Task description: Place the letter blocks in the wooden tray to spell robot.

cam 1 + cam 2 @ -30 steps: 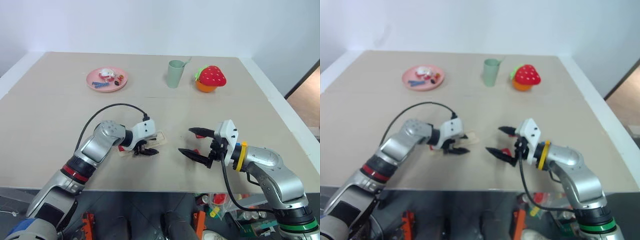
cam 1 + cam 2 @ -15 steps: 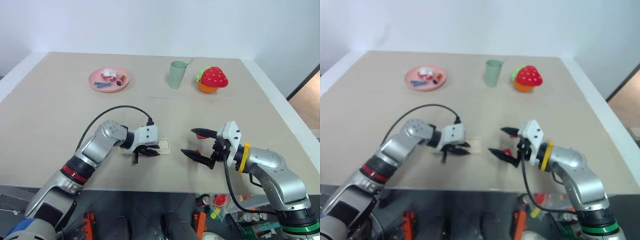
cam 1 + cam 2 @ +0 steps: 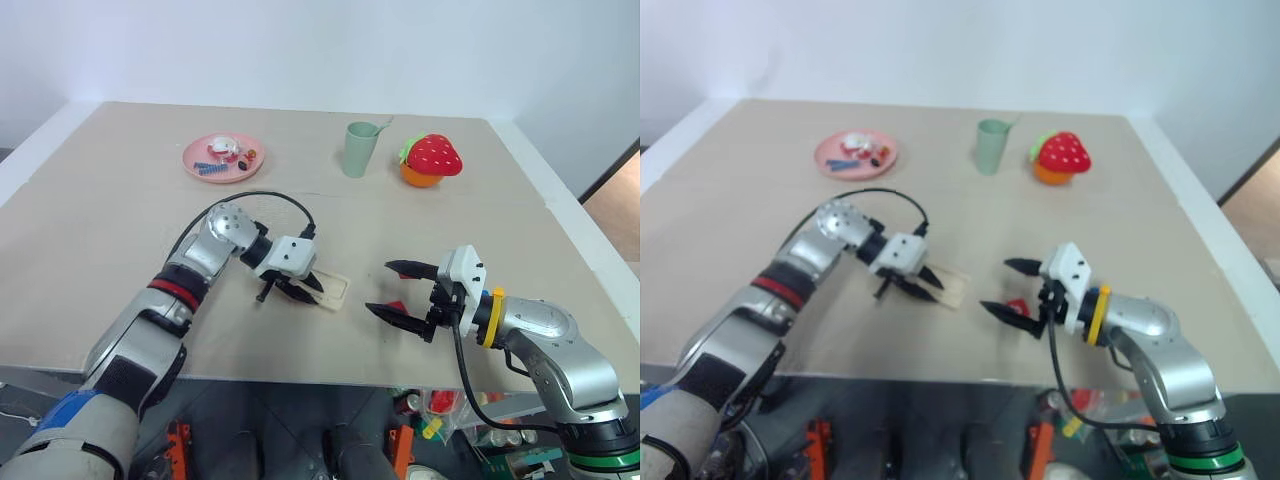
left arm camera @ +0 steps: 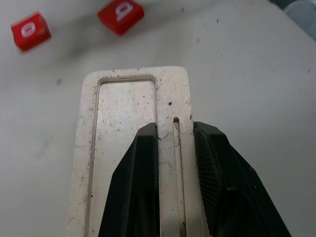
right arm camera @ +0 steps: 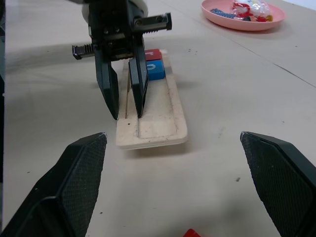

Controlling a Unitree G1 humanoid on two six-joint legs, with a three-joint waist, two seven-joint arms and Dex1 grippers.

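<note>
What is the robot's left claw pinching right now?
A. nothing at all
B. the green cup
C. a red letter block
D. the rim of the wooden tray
D: the left gripper is shut on the side rim of the wooden tray, one finger on each side of it.

Your left arm: silver shell, red band with black collar at the forearm, blue sleeve near the shoulder, black cable looping to a white wrist block. Left hand: two black tapered fingers, ribbed inner faces. Right arm: silver, yellow wrist ring, green band lower down, black cable. Right hand: white block, black pointed fingers.
</note>
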